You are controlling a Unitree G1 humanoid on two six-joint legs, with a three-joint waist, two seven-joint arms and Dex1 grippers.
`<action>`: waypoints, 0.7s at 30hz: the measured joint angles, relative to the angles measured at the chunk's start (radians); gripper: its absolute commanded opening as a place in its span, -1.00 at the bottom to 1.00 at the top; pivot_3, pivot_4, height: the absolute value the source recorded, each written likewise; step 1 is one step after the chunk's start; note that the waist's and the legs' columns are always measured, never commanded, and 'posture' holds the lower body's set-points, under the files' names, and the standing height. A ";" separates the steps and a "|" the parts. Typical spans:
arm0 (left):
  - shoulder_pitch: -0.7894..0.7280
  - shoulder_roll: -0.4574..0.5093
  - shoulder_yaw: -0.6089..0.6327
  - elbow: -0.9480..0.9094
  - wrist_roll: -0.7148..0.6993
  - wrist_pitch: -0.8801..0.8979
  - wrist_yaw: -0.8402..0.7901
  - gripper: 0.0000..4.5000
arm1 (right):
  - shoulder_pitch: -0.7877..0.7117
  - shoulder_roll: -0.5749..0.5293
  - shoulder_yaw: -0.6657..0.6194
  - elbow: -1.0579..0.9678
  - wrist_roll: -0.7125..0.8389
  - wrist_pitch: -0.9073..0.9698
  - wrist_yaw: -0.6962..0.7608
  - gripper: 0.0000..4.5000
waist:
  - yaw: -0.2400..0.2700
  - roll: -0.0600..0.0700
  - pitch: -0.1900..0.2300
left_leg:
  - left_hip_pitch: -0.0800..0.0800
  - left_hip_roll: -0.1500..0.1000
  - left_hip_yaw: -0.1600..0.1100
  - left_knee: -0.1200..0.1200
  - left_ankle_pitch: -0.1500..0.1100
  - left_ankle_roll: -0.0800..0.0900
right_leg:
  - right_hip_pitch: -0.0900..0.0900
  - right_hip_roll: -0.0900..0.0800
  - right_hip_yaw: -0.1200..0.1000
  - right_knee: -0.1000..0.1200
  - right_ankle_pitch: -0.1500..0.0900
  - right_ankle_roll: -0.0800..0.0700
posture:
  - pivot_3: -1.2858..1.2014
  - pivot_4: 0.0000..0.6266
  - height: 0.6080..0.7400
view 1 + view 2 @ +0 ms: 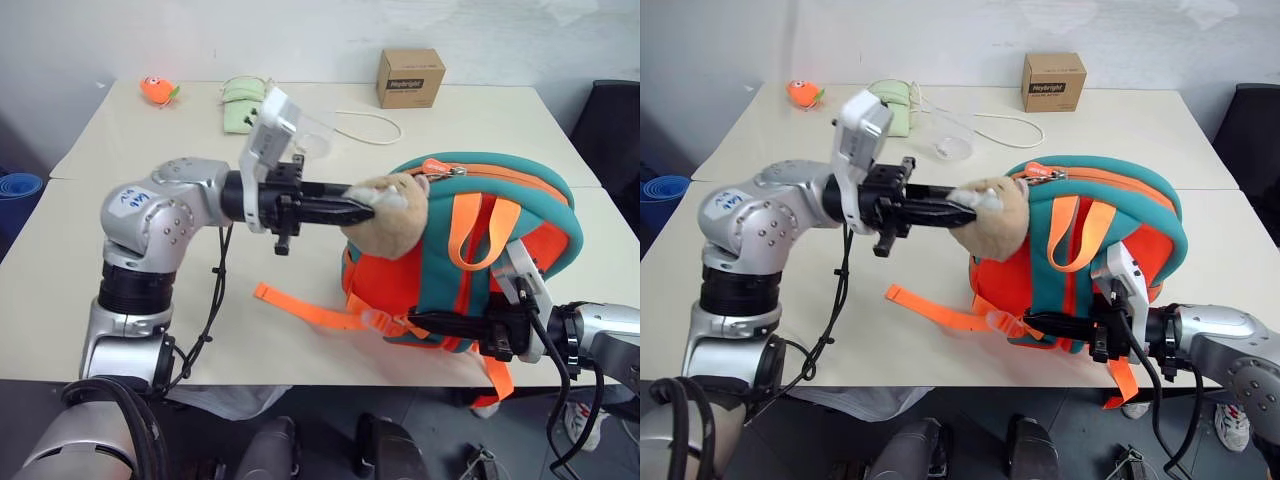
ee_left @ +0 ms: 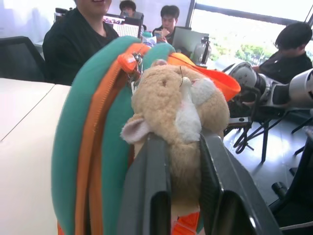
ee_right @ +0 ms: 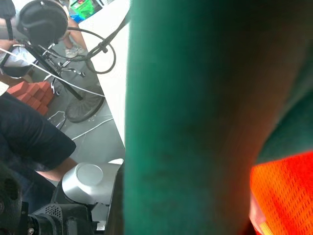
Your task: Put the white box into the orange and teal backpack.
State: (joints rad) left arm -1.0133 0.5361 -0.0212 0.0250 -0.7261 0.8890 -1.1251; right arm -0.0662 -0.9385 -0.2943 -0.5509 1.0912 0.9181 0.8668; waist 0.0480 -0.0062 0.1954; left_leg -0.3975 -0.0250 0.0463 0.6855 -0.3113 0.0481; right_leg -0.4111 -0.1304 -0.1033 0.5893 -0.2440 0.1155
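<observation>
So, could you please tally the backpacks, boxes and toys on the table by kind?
Backpacks: 1, orange and teal backpack
Boxes: 1, brown cardboard box
Toys: 2, plush charm, small orange toy
Total: 4

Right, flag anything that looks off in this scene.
The left gripper has its fingers closed on the beige plush animal charm rather than the small orange and teal backpack fabric or its zipper pull. The backpack's top zipper looks only partly closed.
</observation>
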 measured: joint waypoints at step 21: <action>0.345 -0.132 -0.269 0.219 0.578 -0.749 0.116 -0.71 | 0.075 0.109 -0.102 0.087 -0.121 -0.156 -0.020 -0.99 | 0.018 0.000 0.000 | 0.006 -0.001 0.009 -0.001 -0.006 0.004 | 0.002 -0.009 0.006 -0.005 0.001 0.001 | 0.03 -0.52 1.00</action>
State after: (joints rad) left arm -0.6678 0.4040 -0.2901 0.2442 -0.1479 0.1398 -1.0089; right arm 0.0088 -0.8290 -0.3961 -0.4641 0.9701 0.7624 0.8467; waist 0.0656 -0.0058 0.1950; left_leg -0.3913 -0.0257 0.0555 0.6841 -0.3172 0.0518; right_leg -0.4094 -0.1399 -0.0975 0.5844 -0.2426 0.1166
